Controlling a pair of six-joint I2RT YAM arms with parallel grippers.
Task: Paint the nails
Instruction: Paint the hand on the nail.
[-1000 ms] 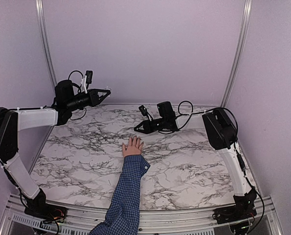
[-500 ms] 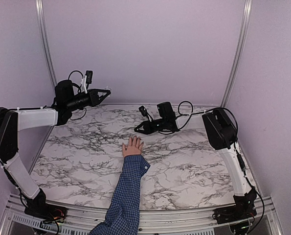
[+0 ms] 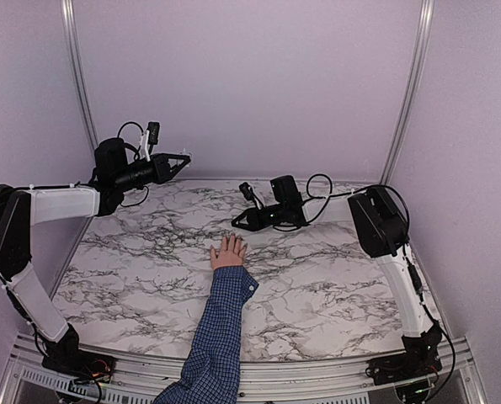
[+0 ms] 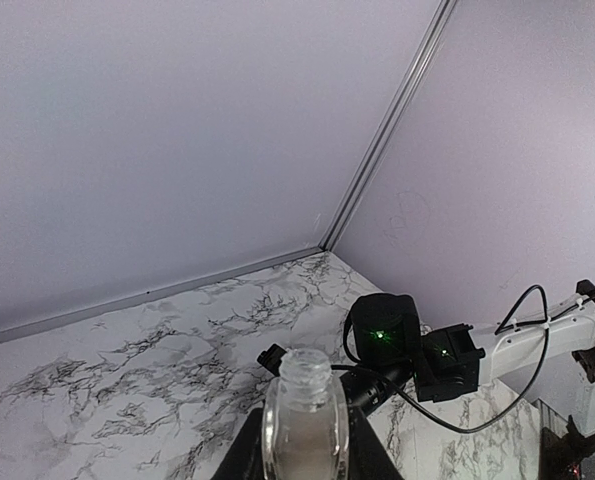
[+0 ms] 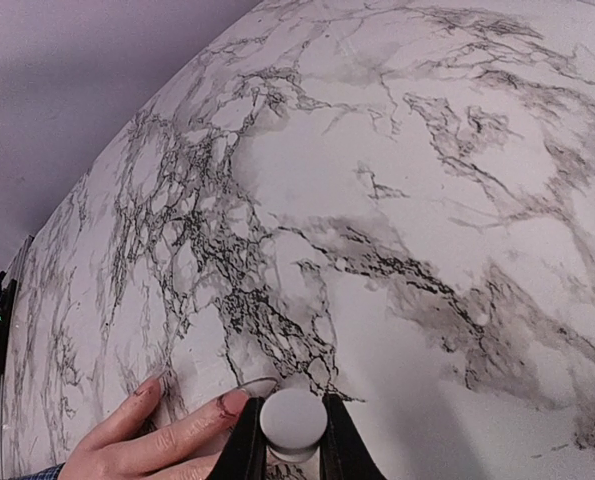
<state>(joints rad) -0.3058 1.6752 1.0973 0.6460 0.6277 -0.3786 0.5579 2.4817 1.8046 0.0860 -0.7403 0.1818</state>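
Where the blue checked sleeve [image 3: 221, 328] comes in over the near edge at 6 o'clock, it runs up to a small light-skinned hand [image 3: 227, 255]. The hand lies palm down and spread near the middle of the marble counter [image 3: 317, 286], its tips toward 12 o'clock. The nails [image 5: 233, 402] are tiny; in the right wrist view one shows pinkish just at 9 o'clock of a white round-topped knob [image 5: 293, 418], though whether the two touch cannot be told. That knob is pinched in the right fingers [image 3: 237, 224], closed tight on it, low over the counter just beyond the hand at about 12 o'clock. Farthest off, at 11 o'clock of the hand and raised well above the counter's far left corner, the left fingers [image 3: 185, 156] are clamped around a small clear glass bottle [image 4: 305, 420] with its neck uncapped.
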